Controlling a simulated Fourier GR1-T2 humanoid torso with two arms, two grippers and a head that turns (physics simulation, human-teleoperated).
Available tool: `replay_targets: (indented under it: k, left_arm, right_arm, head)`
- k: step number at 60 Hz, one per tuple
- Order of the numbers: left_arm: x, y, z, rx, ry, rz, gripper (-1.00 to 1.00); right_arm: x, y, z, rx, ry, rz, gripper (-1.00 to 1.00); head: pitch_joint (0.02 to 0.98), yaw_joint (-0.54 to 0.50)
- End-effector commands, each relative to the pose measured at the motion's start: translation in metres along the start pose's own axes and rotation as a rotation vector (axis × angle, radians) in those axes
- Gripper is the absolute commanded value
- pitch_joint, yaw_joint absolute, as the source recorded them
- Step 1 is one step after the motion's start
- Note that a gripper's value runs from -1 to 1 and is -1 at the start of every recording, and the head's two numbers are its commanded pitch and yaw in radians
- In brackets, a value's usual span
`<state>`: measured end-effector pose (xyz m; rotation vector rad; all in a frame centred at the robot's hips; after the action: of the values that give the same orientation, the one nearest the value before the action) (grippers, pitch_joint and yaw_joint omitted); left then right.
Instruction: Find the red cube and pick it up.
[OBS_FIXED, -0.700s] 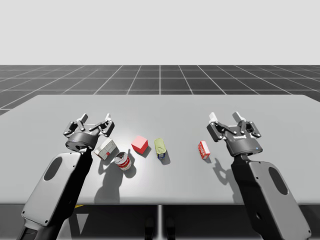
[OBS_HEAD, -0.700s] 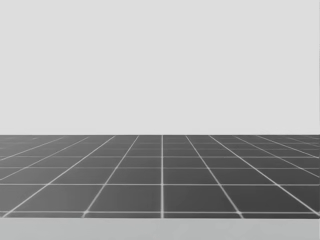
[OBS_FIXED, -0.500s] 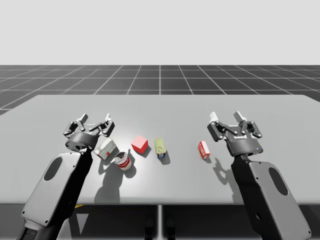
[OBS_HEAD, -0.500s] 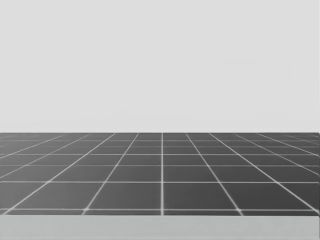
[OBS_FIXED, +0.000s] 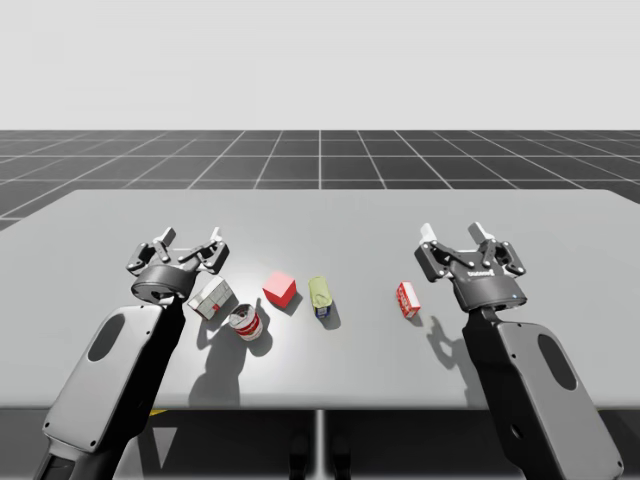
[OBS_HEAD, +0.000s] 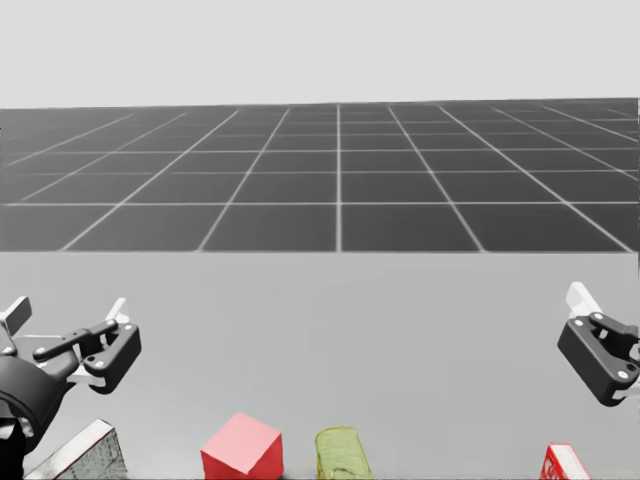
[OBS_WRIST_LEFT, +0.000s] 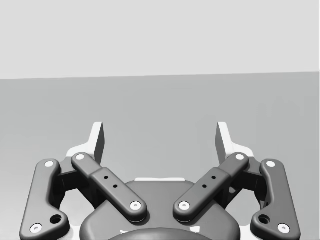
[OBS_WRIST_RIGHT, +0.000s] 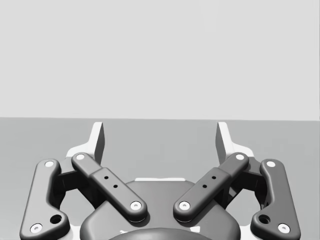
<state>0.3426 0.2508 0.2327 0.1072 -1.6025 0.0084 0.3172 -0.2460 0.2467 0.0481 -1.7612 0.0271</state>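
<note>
Cube (OBS_FIXED: 280, 289), red, between white box (OBS_FIXED: 212, 297) and green can (OBS_FIXED: 320, 296); left tool (OBS_FIXED: 190, 239), right tool (OBS_FIXED: 452, 234) both wide.

Simulated test space: grey table (OBS_FIXED: 330, 215), gridded floor (OBS_FIXED: 320, 155).

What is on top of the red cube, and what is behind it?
Nothing lies on the red cube; its top face is bare. Behind it is only the table surface. Its far faces cannot be seen.
</note>
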Motion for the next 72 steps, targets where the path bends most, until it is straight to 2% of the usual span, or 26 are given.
replay_targets:
  k: [1,6,21,38,43,47,49,52,58,62,66,72]
  left_arm:
    - [-0.001,0.000,-0.001,0.001,0.002,-0.004,-1.00]
    - [-0.001,0.000,0.000,0.001,0.003,-0.007,-1.00]
    - [-0.001,-0.001,0.000,-0.001,0.007,-0.012,-1.00]
    - [0.002,-0.003,0.002,-0.021,0.043,-0.005,-1.00]
    - [0.003,-0.007,0.003,-0.041,0.088,-0.008,-1.00]
    - [0.006,-0.014,0.007,-0.062,0.162,-0.044,-1.00]
    - [0.010,-0.018,0.011,-0.073,0.177,-0.070,-1.00]
    - [0.015,-0.022,0.016,-0.093,0.200,-0.092,-1.00]
    - [0.027,-0.035,0.034,-0.229,0.323,-0.169,-1.00]
    - [0.030,-0.040,0.042,-0.302,0.379,-0.197,-1.00]
    - [0.032,-0.044,0.049,-0.363,0.422,-0.201,-1.00]
    - [0.034,-0.050,0.058,-0.460,0.488,-0.165,-1.00]
  right_arm:
    - [-0.001,0.000,0.000,0.000,0.006,0.004,-1.00]
    - [-0.002,0.001,0.000,0.003,0.012,0.003,-1.00]
    - [-0.003,0.001,0.000,0.012,0.018,0.003,-1.00]
    - [-0.005,0.003,-0.001,0.017,0.024,0.004,-1.00]
    - [-0.006,0.004,-0.001,0.014,0.021,0.020,-1.00]
    - [-0.008,0.005,-0.002,0.000,0.019,0.058,-1.00]
    - [-0.008,0.005,-0.003,-0.004,0.024,0.046,-1.00]
    - [-0.009,0.005,-0.002,-0.002,0.024,0.045,-1.00]
    - [-0.010,0.006,-0.002,-0.002,0.029,0.044,-1.00]
    - [-0.011,0.007,-0.002,-0.002,0.033,0.047,-1.00]
    - [-0.012,0.007,-0.002,-0.001,0.035,0.048,-1.00]
    - [-0.013,0.007,-0.002,-0.001,0.036,0.054,-1.00]
  head:
    - [0.523,0.06]
    - [0.612,0.08]
    - [0.759,0.16]
    - [0.788,0.16]
    - [0.789,0.16]
    - [0.786,0.16]
    - [0.786,0.16]
    - [0.787,0.15]
    - [0.788,0.15]
    - [0.788,0.16]
    - [0.787,0.16]
    - [0.787,0.16]
